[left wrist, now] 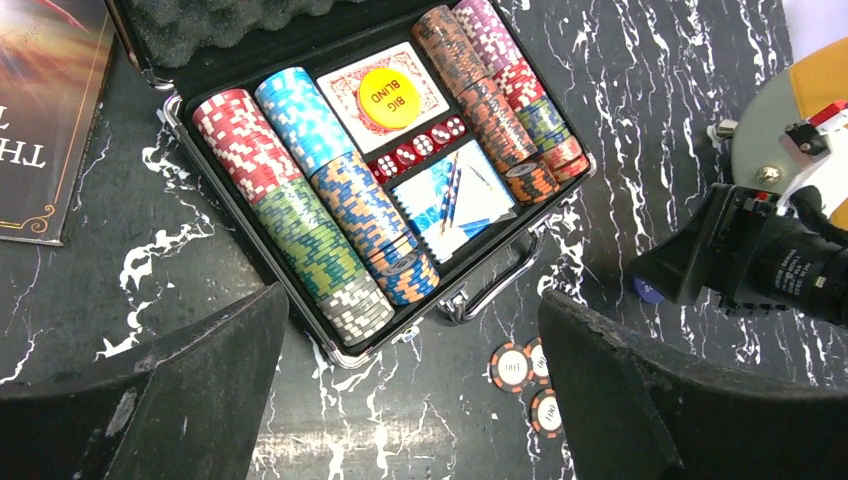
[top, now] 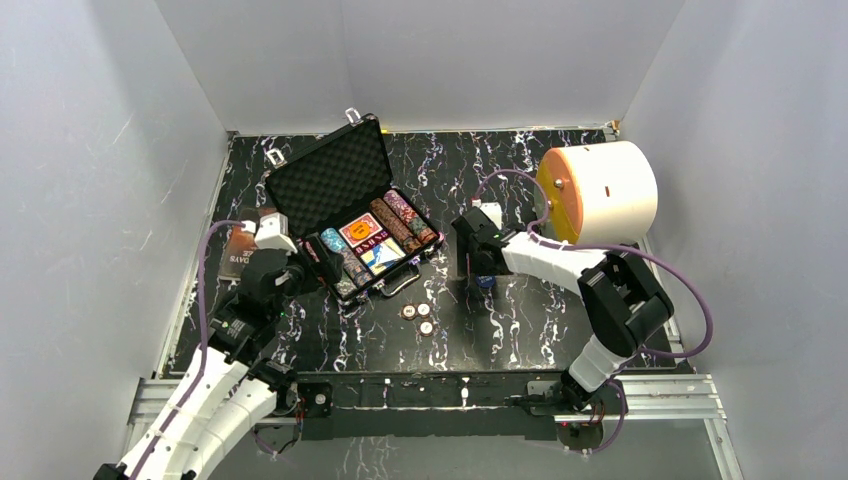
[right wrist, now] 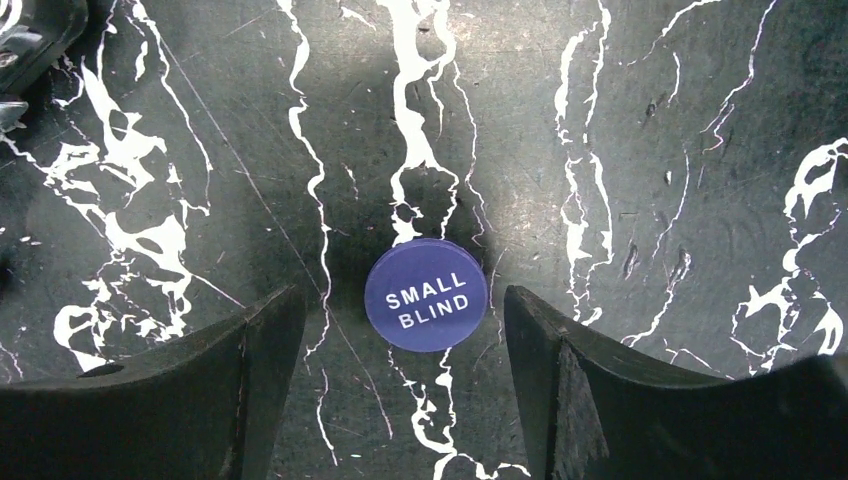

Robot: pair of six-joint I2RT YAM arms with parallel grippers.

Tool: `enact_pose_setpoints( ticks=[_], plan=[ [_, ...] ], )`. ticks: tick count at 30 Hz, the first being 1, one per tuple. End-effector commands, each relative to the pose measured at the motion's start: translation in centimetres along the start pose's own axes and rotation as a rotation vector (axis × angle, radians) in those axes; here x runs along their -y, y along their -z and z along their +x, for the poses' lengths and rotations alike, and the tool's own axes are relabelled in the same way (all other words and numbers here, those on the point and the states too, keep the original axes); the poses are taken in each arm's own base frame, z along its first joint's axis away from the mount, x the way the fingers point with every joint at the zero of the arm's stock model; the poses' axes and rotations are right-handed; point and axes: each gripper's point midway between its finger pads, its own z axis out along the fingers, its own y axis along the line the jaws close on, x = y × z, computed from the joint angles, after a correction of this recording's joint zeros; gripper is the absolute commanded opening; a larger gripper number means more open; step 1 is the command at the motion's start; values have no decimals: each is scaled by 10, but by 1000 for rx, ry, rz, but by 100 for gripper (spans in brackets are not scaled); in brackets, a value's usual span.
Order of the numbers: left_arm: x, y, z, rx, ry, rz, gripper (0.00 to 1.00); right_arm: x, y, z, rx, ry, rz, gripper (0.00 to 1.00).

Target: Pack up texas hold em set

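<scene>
The open black case (top: 330, 175) with silver corners lies at the table's left centre, holding rows of multicoloured chips (left wrist: 300, 190), a red deck with a yellow BIG BLIND button (left wrist: 383, 95), red dice (left wrist: 420, 150) and a blue deck (left wrist: 452, 195). Three loose orange-black chips (top: 418, 317) lie in front of it, also in the left wrist view (left wrist: 512, 367). A blue SMALL BLIND button (right wrist: 426, 294) lies flat on the table. My right gripper (right wrist: 400, 340) is open just above it, fingers either side. My left gripper (left wrist: 410, 400) is open and empty above the case's near corner.
A big white cylinder with an orange face (top: 600, 190) lies at the back right, close behind my right arm. A dark brown booklet (left wrist: 45, 110) lies left of the case. The table (top: 520, 320) is black marble-patterned, with grey walls on three sides.
</scene>
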Motion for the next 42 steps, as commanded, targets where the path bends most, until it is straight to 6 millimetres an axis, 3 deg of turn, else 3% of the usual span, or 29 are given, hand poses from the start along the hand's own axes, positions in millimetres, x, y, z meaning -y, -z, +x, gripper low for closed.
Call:
enact_pose_setpoints(
  ticks=[1, 7, 13, 24, 42],
  plan=[
    [-3, 2, -1, 0, -30, -10, 96, 6, -7, 0, 15, -5, 25, 80],
    [-8, 2, 0, 0, -18, -43, 96, 16, -13, 11, -7, -22, 33, 80],
    [-14, 6, 3, -11, -1, -69, 96, 7, -16, 18, -21, -12, -59, 72],
    [-17, 9, 9, -20, 38, -80, 96, 17, -16, 24, -65, -67, -53, 64],
    [-20, 11, 11, -11, 65, -85, 96, 20, -10, 38, -174, 27, -42, 64]
  ],
)
